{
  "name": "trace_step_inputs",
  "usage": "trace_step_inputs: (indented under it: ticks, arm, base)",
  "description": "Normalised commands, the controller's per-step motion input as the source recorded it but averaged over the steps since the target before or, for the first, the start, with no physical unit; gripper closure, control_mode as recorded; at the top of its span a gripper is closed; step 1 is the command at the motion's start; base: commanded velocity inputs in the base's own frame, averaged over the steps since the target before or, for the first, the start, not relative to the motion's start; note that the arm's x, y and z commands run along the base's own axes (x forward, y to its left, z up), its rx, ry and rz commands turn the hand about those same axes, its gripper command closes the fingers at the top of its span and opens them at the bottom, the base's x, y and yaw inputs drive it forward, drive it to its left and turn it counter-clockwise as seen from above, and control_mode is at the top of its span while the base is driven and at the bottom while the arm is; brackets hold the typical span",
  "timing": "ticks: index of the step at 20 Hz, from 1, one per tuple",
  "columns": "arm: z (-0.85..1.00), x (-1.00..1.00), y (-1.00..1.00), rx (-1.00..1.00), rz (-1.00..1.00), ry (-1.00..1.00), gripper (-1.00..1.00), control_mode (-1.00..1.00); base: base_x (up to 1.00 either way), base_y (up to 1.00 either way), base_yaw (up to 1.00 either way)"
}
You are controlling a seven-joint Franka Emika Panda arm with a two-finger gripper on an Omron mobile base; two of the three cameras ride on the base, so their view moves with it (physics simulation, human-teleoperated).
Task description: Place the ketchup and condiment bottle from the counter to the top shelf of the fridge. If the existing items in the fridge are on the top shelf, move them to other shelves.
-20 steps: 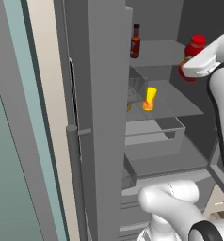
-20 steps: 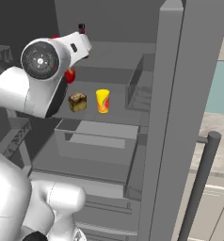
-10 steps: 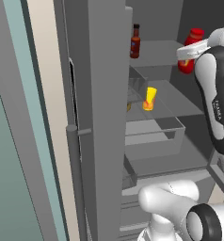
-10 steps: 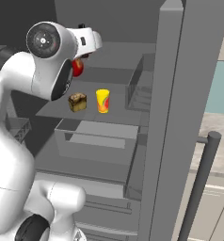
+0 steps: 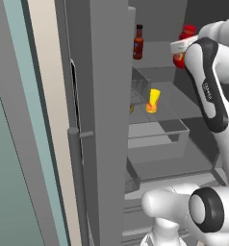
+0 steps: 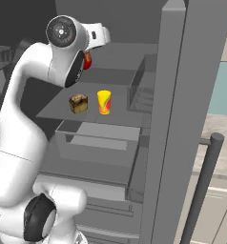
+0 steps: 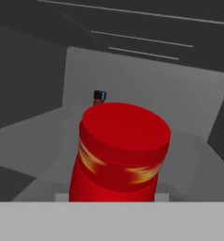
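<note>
While the fridge [image 5: 107, 120] stands open across both base views, the ketchup [image 7: 119, 153] is seen large at the centre of the hand view, upright, its red cap toward the camera and its yellow-orange band below. The fingers themselves are just seen on each side of the bottle at the lower edge of that view, where they stand wide apart and the ketchup is taken to be held between them. In the left base view the ketchup [image 5: 184, 45] is found at the upper right of the frame, partly covered by the white arm, over the top shelf [image 5: 157, 53]; whether it rests on the shelf or is carried just above it cannot be told. The condiment bottle [image 5: 138, 42] is seen upright on that same shelf, near the top centre of the frame, well apart from the ketchup; in the hand view only its black cap [image 7: 99, 96] is shown, just behind the red cap. On the shelf below, the yellow cup [image 6: 104, 102] with its red marking is placed left of centre in the right base view, and the brown lump [image 6: 78, 103] is set just beside it to the left, not touching. A grey drawer [image 6: 101, 143] is seen under that shelf, toward the lower centre of the frame.
</note>
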Motion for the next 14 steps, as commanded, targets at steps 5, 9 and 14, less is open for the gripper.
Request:
trace_step_inputs:
  ticks: [5, 9, 14]
  arm:
    - [0.0, 0.83, 0.0, 0.0, 0.0, 0.0, 1.0, -1.0]
    - [0.0, 0.79, 0.0, 0.0, 0.0, 0.0, 1.0, -1.0]
    - [-0.04, 0.6, -0.12, 0.0, 0.0, 0.09, 1.0, -1.0]
  base:
    - [0.0, 0.0, 0.0]
    - [0.0, 0.0, 0.0]
    - [0.0, 0.0, 0.0]
